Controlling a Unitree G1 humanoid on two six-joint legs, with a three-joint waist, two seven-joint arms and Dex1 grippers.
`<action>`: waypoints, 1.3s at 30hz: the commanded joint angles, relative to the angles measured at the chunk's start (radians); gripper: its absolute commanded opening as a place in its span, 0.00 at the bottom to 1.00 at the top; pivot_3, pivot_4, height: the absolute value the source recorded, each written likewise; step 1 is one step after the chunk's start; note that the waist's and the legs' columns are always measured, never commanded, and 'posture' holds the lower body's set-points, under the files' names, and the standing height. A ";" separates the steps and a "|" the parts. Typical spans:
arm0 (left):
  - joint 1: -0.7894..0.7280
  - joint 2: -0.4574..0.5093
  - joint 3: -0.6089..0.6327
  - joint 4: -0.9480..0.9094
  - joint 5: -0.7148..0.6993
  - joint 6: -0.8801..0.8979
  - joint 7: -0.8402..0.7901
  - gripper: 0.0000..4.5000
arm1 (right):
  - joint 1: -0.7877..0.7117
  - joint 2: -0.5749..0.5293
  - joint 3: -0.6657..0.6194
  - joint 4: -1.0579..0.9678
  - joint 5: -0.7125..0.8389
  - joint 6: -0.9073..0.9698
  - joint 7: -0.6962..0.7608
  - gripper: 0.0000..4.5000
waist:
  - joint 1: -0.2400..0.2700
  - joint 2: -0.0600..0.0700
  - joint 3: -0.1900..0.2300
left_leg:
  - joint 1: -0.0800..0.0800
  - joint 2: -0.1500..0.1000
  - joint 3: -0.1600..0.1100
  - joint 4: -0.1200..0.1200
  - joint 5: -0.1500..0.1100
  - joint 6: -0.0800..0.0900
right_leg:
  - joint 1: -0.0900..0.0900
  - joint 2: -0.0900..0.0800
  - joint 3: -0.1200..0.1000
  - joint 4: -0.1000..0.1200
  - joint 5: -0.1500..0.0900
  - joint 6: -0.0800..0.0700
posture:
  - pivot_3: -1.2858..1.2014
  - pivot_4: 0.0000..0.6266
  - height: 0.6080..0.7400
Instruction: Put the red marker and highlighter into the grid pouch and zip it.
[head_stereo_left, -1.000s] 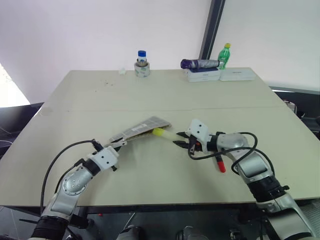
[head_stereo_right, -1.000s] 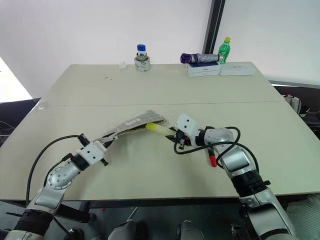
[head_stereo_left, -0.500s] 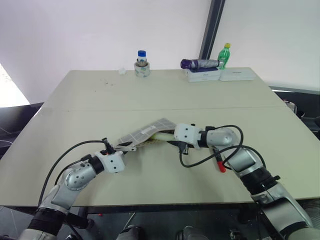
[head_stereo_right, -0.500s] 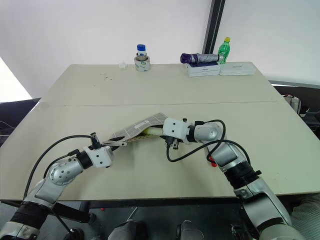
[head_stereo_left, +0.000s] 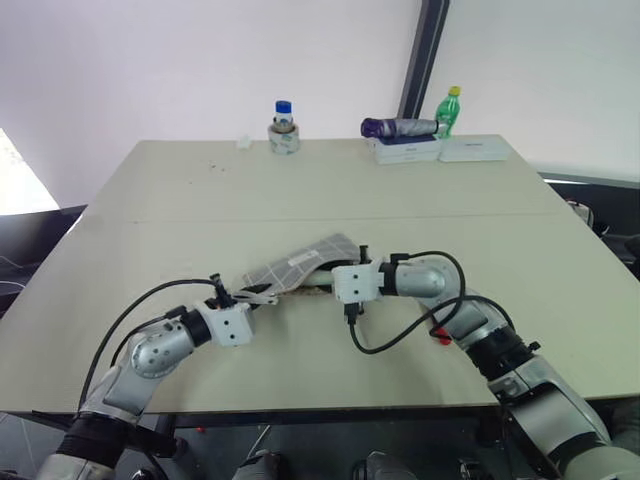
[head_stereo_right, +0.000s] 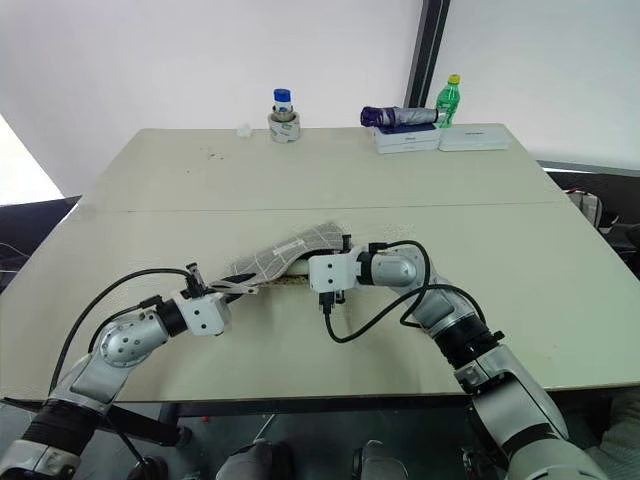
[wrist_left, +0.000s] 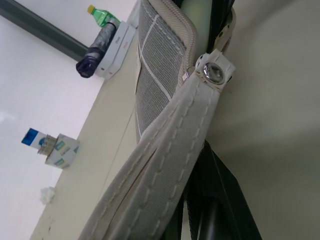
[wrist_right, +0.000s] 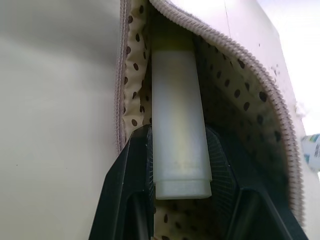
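Highlighter (wrist_right: 179, 125) sits clamped in the right gripper (wrist_right: 180, 165) inside the pouch (head_stereo_left: 300, 265), whose strap (wrist_left: 170, 165) the closed left gripper (head_stereo_left: 258, 298) pinches over the table's (head_stereo_left: 180, 220) front-middle.

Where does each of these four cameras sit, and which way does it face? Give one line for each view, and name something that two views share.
Left eye view: on the head, looking forward and down over the table; both arms show.
Right eye view: beside it, same scene.
Left wrist view: on the left wrist, along the left gripper, shut on the grid pouch strap.
Right wrist view: on the right wrist, looking into the open pouch; the right gripper is shut on the highlighter.
Shared: both eye views and the left wrist view show the green bottle.
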 joint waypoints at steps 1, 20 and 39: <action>-0.004 -0.005 0.004 -0.036 -0.024 -0.013 0.001 0.00 | -0.040 0.009 -0.022 -0.017 0.050 -0.020 0.045 0.20 | -0.001 0.000 0.000 | 0.000 0.000 0.000 0.000 0.000 0.000 | 0.000 0.000 0.000 0.000 0.000 0.000 | 0.52 0.24 1.00; -0.002 -0.031 0.034 -0.014 -0.053 0.040 0.026 0.00 | 0.257 -0.064 -0.316 -0.480 0.607 0.427 0.159 0.99 | 0.002 0.000 0.000 | 0.000 0.000 -0.002 0.001 -0.004 0.007 | 0.002 0.000 0.000 0.000 0.000 0.000 | 0.52 0.24 1.00; -0.066 -0.033 0.008 0.098 -0.048 -0.030 0.023 0.00 | 0.905 0.169 -0.559 -0.856 0.406 0.745 -0.574 0.99 | 0.003 -0.001 -0.001 | 0.000 -0.001 -0.004 0.000 -0.004 0.007 | 0.002 0.000 0.000 0.000 0.000 0.000 | 0.52 0.24 1.00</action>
